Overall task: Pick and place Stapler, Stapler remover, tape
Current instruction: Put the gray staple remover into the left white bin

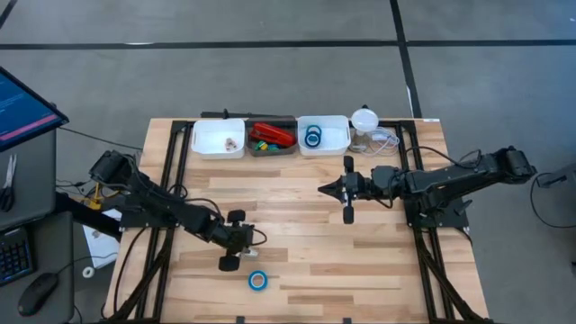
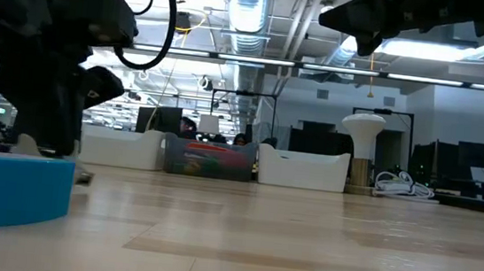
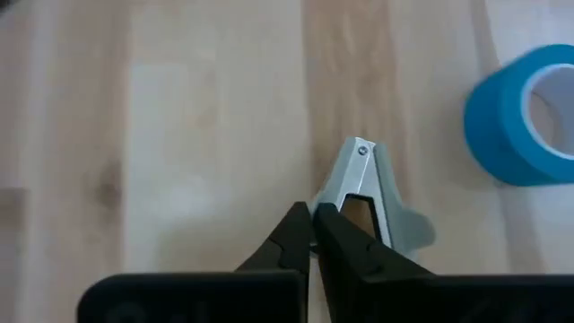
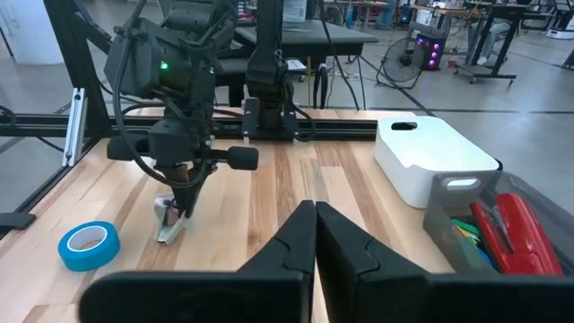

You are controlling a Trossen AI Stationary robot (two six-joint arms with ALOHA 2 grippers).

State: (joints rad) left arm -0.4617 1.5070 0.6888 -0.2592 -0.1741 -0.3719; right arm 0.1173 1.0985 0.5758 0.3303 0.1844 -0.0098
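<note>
**Staple remover under the left tool, bins across the tabletop**

Where the left tool point(image 1: 232, 253) comes down near the front of the tabletop point(image 1: 297, 225), its closed tips meet the silver staple remover point(image 3: 369, 193), which lies flat with its long axis running on from the tips; whether it is actually gripped cannot be told. A loose roll of blue tape point(image 1: 258, 280) lies just beside it, nearer the front edge. Bare wood separates both from the far bins, where the red stapler point(image 1: 274, 134) fills the middle one and more tape point(image 1: 313, 137) sits in the next. The right tool point(image 1: 348, 189), fingers together and holding nothing, hangs mid-table.
</note>
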